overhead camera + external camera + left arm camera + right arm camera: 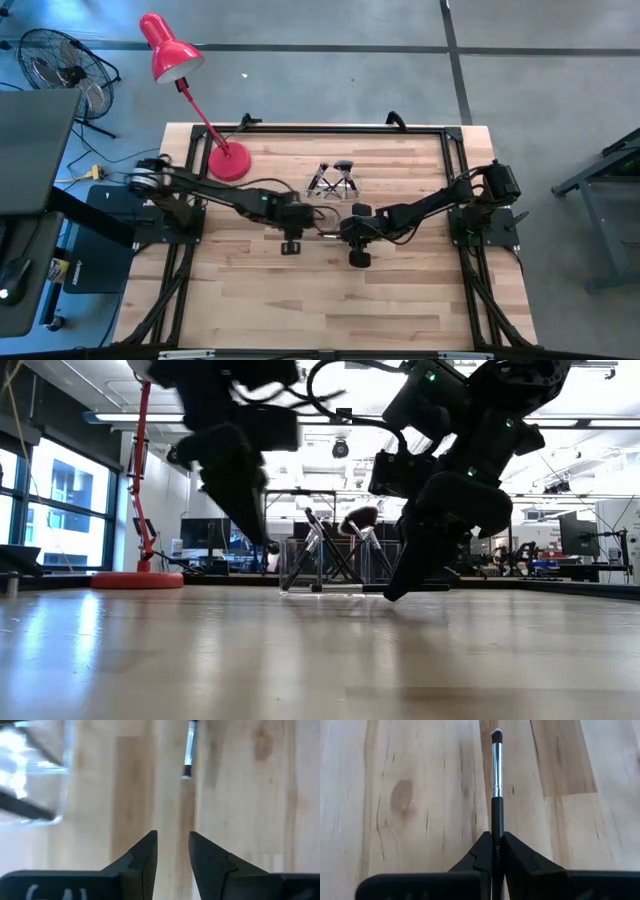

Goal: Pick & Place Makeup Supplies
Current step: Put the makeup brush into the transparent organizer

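A: Right gripper state?
B: Clamped on a brush, dark handle pinched between the fingers, silver ferrule and tip pointed out over the wood table.
A: Left gripper?
B: Fingers were parted, nothing held. Same brush was seen just beyond them.
A: Rest of the supplies?
B: Stood in the clear holder farther back, near the red lamp.
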